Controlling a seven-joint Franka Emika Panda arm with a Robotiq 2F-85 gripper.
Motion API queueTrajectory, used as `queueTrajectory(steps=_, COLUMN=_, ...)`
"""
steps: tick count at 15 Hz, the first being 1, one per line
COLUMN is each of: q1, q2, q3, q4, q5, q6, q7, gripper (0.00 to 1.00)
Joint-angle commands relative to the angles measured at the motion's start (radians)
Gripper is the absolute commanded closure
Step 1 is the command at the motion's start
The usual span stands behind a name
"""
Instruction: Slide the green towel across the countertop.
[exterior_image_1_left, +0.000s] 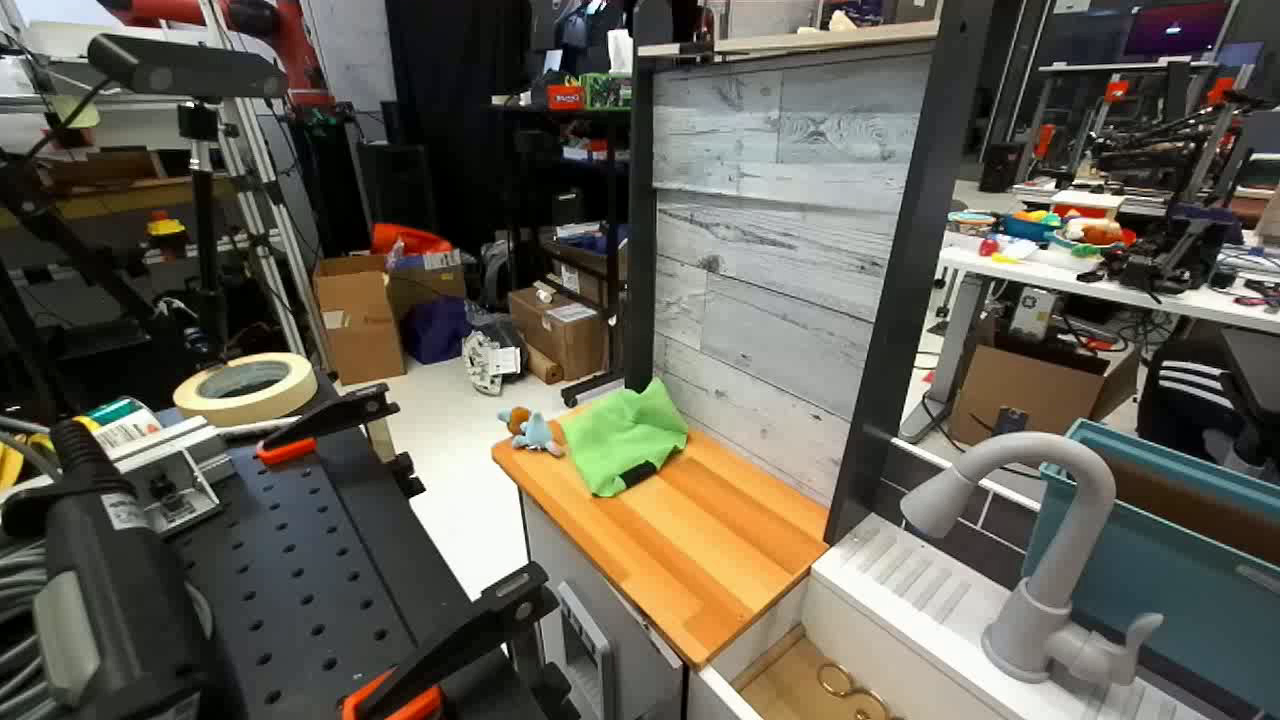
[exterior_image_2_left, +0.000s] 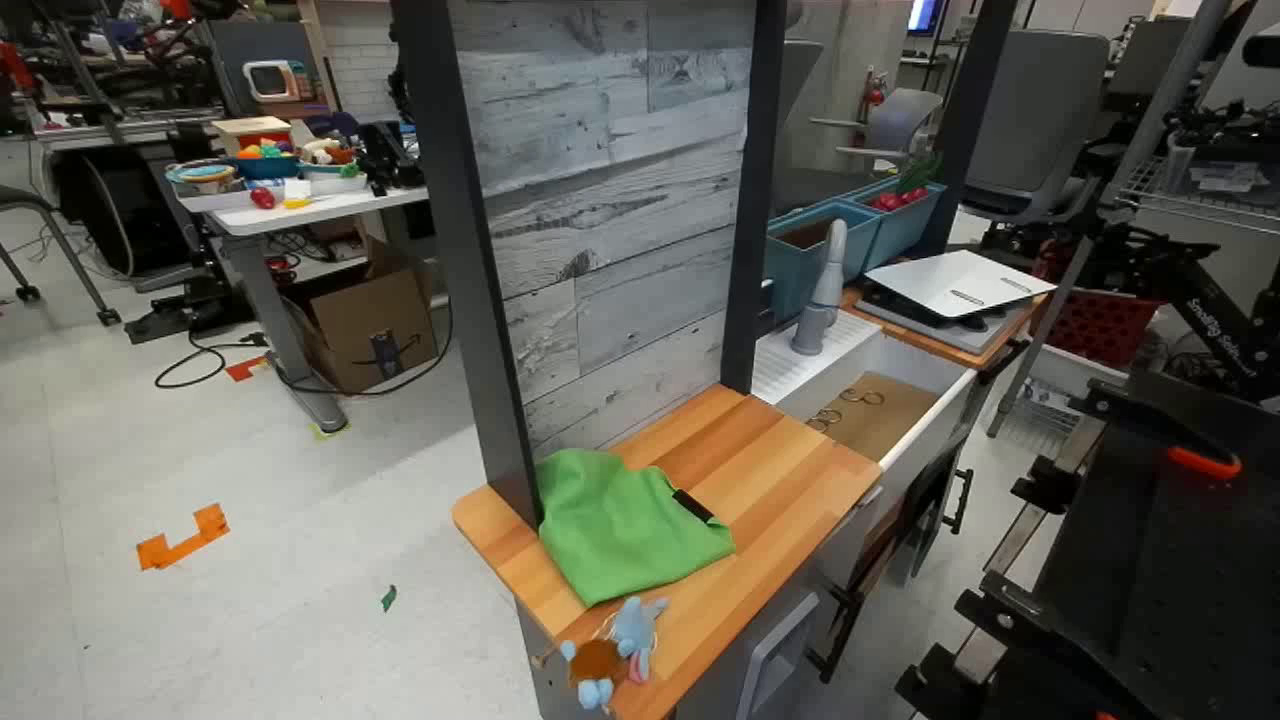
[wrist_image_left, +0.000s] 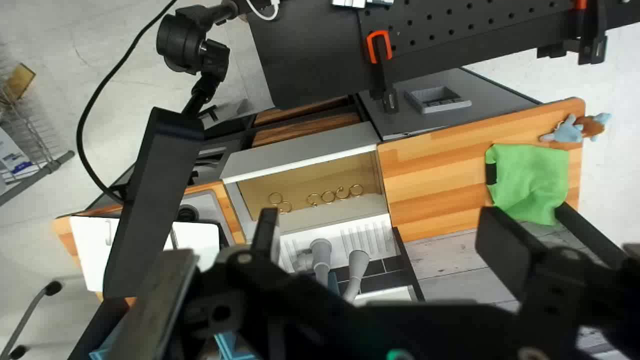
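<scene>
Jaws spread wide and holding nothing, the gripper (wrist_image_left: 378, 225) points down from above in the wrist view. Left to right there come the sink (wrist_image_left: 340, 212), its faucet (wrist_image_left: 357, 262), the counter (wrist_image_left: 430, 172), the green towel (wrist_image_left: 532, 177) and a toy (wrist_image_left: 572, 130). The towel lies rumpled near the end of the counter away from the sink, the toy just beside it at the corner.

The approach appears to be the step in hand, with the slide not yet begun. The next move calls for carrying the gripper across to the towel, lowering it and pressing or pinching before a drag, likely toward the sink, where the longer run of counter lies.

Neither exterior view catches the gripper, which suggests it is well apart from the towel. Both exterior views show the towel rising at the foot of the panel (exterior_image_1_left: 775, 270), a shape the wrist view flattens. Tape (exterior_image_1_left: 250, 408) shows in an exterior view alone.
</scene>
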Motion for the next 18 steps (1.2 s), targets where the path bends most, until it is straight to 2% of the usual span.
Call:
queueTrajectory(steps=1, q1=-0.001, q2=0.001, q3=0.001, q4=0.003, q5=0.001, q6=-0.002, q7=-0.001, gripper=0.0)
queueTrajectory(steps=8, q1=0.005, q2=0.019, q3=0.013, q4=0.005, q5=0.0, q6=0.015, q7=0.014, gripper=0.0)
queueTrajectory(steps=14, q1=0.113, q2=0.243, q3=0.12, q4=0.037, q5=0.036, q6=0.122, q7=0.089, gripper=0.0)
queueTrajectory(steps=18, q1=0.19, q2=0.439, q3=0.194, q4=0.075, q5=0.065, q6=0.254, q7=0.134, gripper=0.0)
